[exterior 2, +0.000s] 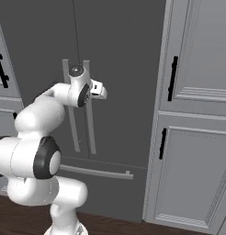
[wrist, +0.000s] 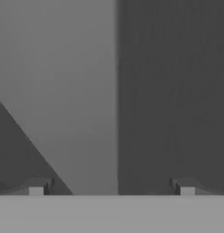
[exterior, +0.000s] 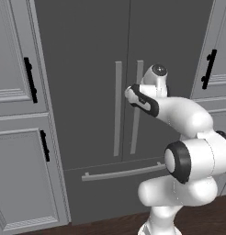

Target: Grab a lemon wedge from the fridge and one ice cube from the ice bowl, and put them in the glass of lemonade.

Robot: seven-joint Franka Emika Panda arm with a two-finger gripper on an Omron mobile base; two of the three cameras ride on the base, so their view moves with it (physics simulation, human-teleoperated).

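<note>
**Pincer lines up on the fridge handle, doors shut**

Here is the fridge [exterior: 87,92], tall and dark grey, both doors closed. So the lemon wedge sits somewhere behind those doors, out of sight, and the bowl, ice and glass of lemonade are not in front of us at all. Two long bar handles run down either side of the centre seam: the left handle [exterior: 117,108] and the right handle [exterior: 136,124], with a drawer bar [exterior: 124,173] lying across below them.

The arm reaches forward at handle height. In the hand view the pincer [wrist: 111,187] is spread wide, its two dark fingertips [wrist: 37,186] well apart at the bottom corners, nothing gripped between them yet. A pale vertical bar, which I judge to be one of the handles, fills the frame from about 12 o'clock down toward 7 o'clock, close up. From the right base view the hand [exterior 2: 97,88] sits at the top of the paired bars, just beside them.

My read: this is the very first step, getting the door open.

The risks? The bar sits left of centre between the tips, so a closure now could clip it with one finger or miss. A shallow grip may slip once the pull starts. And pulling straight back, not along the door's arc, could wrench the hand off. Light grey cabinets [exterior: 18,114] with black handles flank the unit.
</note>
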